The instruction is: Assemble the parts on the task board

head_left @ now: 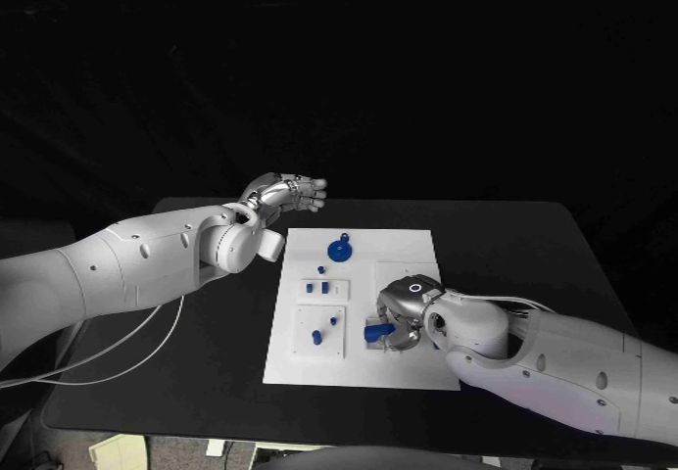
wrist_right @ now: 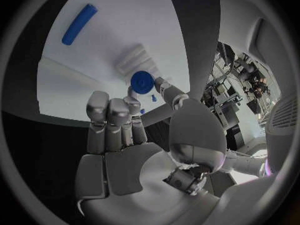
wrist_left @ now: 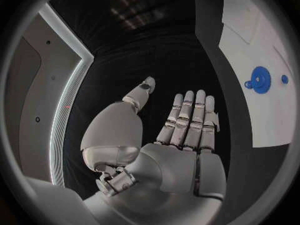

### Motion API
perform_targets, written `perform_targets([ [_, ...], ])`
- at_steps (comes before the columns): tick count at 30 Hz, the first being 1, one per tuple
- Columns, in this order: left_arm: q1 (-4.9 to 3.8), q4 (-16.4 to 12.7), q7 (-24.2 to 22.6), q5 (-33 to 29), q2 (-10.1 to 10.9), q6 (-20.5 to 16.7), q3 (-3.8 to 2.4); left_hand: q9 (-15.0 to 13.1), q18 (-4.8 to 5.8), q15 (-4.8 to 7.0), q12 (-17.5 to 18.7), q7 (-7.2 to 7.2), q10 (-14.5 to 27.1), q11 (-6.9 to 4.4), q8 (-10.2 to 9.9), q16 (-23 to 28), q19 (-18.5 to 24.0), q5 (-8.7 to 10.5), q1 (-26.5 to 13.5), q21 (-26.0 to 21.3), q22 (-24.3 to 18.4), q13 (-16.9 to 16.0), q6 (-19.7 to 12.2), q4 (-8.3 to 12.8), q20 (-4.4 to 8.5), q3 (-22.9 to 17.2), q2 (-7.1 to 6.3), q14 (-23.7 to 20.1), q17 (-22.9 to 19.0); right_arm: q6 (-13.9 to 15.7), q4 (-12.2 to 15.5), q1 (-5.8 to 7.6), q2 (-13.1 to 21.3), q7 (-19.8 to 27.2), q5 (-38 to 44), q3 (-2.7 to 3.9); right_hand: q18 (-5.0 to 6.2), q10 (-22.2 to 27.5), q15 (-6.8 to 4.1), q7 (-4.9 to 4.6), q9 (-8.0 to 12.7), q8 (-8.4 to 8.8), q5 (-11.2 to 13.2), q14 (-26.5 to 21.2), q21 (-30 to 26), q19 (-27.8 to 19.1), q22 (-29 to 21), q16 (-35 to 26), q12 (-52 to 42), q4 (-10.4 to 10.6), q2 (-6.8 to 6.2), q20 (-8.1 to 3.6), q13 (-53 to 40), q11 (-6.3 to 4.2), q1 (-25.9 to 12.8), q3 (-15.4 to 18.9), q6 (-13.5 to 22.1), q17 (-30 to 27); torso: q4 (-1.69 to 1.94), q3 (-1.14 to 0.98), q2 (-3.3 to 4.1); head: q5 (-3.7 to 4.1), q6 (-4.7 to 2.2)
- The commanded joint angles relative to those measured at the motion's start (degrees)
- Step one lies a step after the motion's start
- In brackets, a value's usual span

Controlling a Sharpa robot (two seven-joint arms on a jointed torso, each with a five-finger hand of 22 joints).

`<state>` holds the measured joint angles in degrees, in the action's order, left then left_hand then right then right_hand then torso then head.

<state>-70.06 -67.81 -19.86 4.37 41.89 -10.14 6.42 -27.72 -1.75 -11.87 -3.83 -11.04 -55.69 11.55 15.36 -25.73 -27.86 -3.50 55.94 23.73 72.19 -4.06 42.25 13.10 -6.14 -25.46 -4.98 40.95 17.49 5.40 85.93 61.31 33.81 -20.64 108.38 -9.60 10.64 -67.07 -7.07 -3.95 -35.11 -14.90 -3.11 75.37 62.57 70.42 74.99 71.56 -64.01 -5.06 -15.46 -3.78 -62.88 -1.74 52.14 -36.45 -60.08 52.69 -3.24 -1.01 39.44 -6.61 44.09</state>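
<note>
Your right hand (head_left: 403,311) pinches a blue part (head_left: 376,333) near the board's (head_left: 403,240) near edge; it could slip or jam tilted. Left fingers (wrist_left: 190,117) are straight, holding nothing.

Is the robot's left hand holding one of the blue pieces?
No, the left hand holds nothing; its fingers are stretched out over the black table, beside the task board.

board (head_left: 410,245): white plate, flat, under right hand (head_left: 403,311), just beside left hand (head_left: 287,193)
round part (head_left: 339,252): blue, between hands
held part (head_left: 376,333): blue, in right hand
</note>
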Motion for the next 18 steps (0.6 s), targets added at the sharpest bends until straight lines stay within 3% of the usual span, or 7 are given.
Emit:
perform_targets([
  [1, -0.07, -0.12, -0.4, -0.28, -0.13, 0.52, -0.05, 0.09, -1.14, -0.03, -0.14, -1.13, 0.09, 0.11, 0.02, 0.35, -0.39, 0.36, -0.22, -0.37, 0.09, 0.07, -0.45, -0.19, 0.04, -0.01, -0.07, 0.09, 0.06, -1.45, -0.09, -0.01, -0.06, 0.4, 0.59, -0.04, 4.36, -0.5, -0.38, -0.66, 0.19, -0.01, 0.29, 0.12, 0.46, 0.19, 0.83, 0.16, 0.11, 1.12, 0.31, 0.42, 0.08, 0.04, 0.09, -1.17, -1.29, 0.09, -0.02, 0.0, 0.02, 0.0, 0.0],
  [8, -0.08, -0.13, -0.37, -0.28, -0.14, 0.49, -0.05, 0.08, -1.14, -0.03, -0.14, -1.12, 0.08, 0.11, 0.03, 0.36, -0.39, 0.36, -0.22, -0.39, 0.1, 0.07, -0.44, -0.2, 0.04, -0.01, -0.07, 0.09, 0.06, -2.21, -0.21, -0.02, -0.16, -0.31, 1.23, -0.11, 4.36, -0.94, -0.49, -0.44, 0.46, -0.17, 0.29, 0.17, 0.76, 0.28, 0.91, 0.34, 0.07, 2.02, 0.81, 0.47, 0.07, -0.16, 0.79, -2.9, -2.07, 0.17, 0.0, 0.03, 0.0, 0.01, -0.01],
  [18, -0.09, -0.13, -0.34, -0.27, -0.13, 0.47, -0.05, 0.08, -1.14, -0.03, -0.15, -1.11, 0.08, 0.1, 0.07, 0.36, -0.4, 0.36, -0.21, -0.41, 0.13, 0.07, -0.41, -0.2, 0.04, -0.02, -0.07, 0.09, 0.07, -5.39, -0.66, -0.02, -0.63, -2.13, 1.59, -0.43, 4.36, -1.3, -0.66, -0.3, 1.12, -0.08, 0.3, 0.11, 1.25, 0.29, 0.94, 0.66, 0.19, 4.35, -0.01, 0.56, -0.02, -0.31, -1.32, -4.26, -2.65, 0.35, 0.01, 0.01, 0.02, 0.1, 0.06],
])
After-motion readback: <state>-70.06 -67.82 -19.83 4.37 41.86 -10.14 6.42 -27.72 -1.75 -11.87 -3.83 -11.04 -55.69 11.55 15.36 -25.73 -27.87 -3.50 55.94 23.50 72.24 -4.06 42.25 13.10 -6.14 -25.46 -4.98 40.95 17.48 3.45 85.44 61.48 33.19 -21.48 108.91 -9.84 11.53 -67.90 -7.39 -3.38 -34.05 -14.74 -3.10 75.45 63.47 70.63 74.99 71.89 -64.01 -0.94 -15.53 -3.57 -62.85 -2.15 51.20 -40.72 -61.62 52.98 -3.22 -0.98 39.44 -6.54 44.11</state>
